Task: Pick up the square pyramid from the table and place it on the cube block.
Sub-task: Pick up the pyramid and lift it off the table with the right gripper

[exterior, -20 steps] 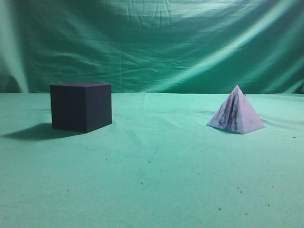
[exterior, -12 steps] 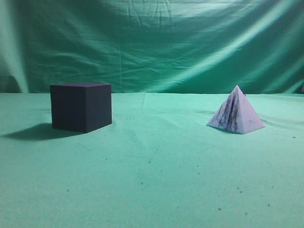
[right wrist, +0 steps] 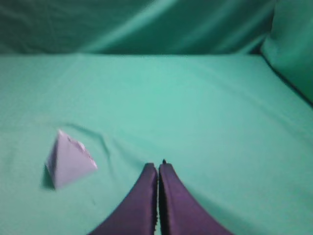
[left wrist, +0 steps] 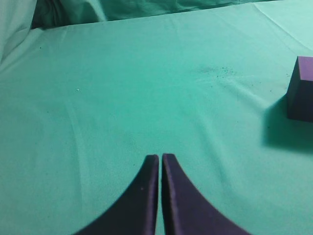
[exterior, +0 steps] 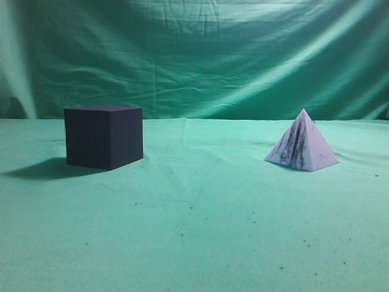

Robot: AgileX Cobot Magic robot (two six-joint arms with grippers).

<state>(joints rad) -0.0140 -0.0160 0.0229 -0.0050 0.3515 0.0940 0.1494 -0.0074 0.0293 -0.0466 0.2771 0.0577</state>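
Note:
A white square pyramid (exterior: 302, 144) with dark streaks stands on the green cloth at the right of the exterior view. It also shows in the right wrist view (right wrist: 68, 159), to the left of my right gripper (right wrist: 158, 167), which is shut and empty. A dark cube block (exterior: 104, 136) stands at the left of the exterior view. Its edge shows at the right of the left wrist view (left wrist: 301, 88), far right of my left gripper (left wrist: 160, 157), which is shut and empty. Neither gripper shows in the exterior view.
A green cloth (exterior: 200, 213) covers the table and hangs as a backdrop (exterior: 194, 55) behind it. Folds of cloth rise at the right edge of the right wrist view (right wrist: 293, 44).

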